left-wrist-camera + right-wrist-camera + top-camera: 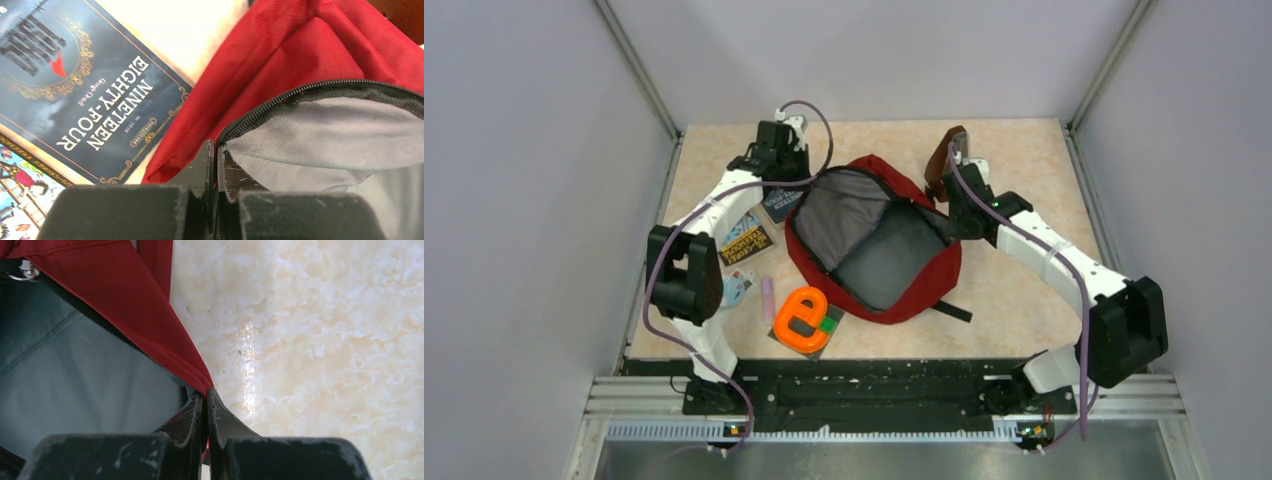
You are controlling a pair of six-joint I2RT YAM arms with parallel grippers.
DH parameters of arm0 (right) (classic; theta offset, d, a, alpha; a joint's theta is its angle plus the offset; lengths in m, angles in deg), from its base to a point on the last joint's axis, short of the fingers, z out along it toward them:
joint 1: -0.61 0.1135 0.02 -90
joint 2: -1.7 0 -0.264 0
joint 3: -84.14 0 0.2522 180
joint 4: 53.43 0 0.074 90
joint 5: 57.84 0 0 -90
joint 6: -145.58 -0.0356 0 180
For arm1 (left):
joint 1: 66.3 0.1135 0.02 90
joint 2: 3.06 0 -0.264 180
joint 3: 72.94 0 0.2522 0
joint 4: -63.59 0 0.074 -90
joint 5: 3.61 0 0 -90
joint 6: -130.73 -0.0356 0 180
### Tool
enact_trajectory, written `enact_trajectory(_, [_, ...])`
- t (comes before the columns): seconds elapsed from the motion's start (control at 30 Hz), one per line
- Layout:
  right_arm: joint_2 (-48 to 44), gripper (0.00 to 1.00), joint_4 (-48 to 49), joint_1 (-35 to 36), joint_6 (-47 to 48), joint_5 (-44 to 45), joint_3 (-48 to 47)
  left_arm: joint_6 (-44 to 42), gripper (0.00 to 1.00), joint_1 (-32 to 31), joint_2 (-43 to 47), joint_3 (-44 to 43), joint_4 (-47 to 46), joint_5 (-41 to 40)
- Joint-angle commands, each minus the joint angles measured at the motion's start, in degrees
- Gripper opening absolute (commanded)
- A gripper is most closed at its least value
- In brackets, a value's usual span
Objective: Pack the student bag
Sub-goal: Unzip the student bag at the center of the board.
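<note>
Student bag (874,250) gapes between left tool (215,152) and right tool (205,397), each pinching its rim; spread evenly, tension gentle.

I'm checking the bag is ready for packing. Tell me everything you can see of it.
The bag is dark red woven fabric with a black zipper, grey lining and a black strap. It lies on the table with its main compartment unzipped and gaping, only lining showing inside. The left claw is shut on its left rim, the right claw on its right rim.
</note>
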Motion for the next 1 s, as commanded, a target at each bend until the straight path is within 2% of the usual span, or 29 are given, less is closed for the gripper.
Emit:
enact_trajectory(0.0, [-2.72, 0.00, -4.18, -0.58, -1.46, 5.51, 1.28, -4.27, 0.00, 2.20, -2.35, -4.39, -4.55, -8.50])
enact_trajectory(0.13, [-2.63, 0.00, -3.61, -0.59, -1.15, 5.03, 1.20, -5.56, 0.00, 2.22, -5.96, -4.89, -6.23, -5.81])
enact_trajectory(0.27, [-2.35, 0.00, -2.94, -0.59, -0.26, 4.42, 0.62, -5.06, 0.00, 2.22, -9.89, -8.01, -3.85, -4.96])
enact_trajectory(0.3, [-2.27, 0.00, -2.76, -0.59, -0.20, 4.13, 0.50, -4.62, 0.04, 2.26, -10.35, -8.69, -3.32, -4.81])
enact_trajectory(0.43, [-1.92, 0.02, -2.24, -0.59, -0.13, 3.22, 0.12, -2.92, 0.41, 2.60, -9.16, -10.05, -2.89, -3.94])
enact_trajectory(0.5, [-1.79, 0.12, -2.06, -0.59, 0.12, 2.95, -0.09, -3.16, 0.56, 2.74, -7.38, -10.47, -3.43, -2.98])
enact_trajectory(0.67, [-2.55, 0.51, -0.52, -0.59, 2.00, 1.57, -0.65, -3.92, 0.77, 3.00, -0.36, -10.29, -3.45, 1.44])
enact_trajectory(0.77, [-4.10, 0.68, 2.03, -0.59, 3.91, -0.38, -0.24, -4.30, 0.87, 3.37, 5.41, -9.29, -2.69, 4.32])
enact_trajectory(0.83, [-5.06, 0.74, 4.11, -0.59, 5.21, -2.22, 0.02, -3.76, 0.88, 3.88, 8.87, -8.29, -1.61, 5.50])
enact_trajectory(0.97, [-6.06, 0.76, 5.69, -0.59, 6.75, -4.56, -0.64, 0.57, 0.89, 5.91, 16.31, -3.82, 0.43, 4.60])
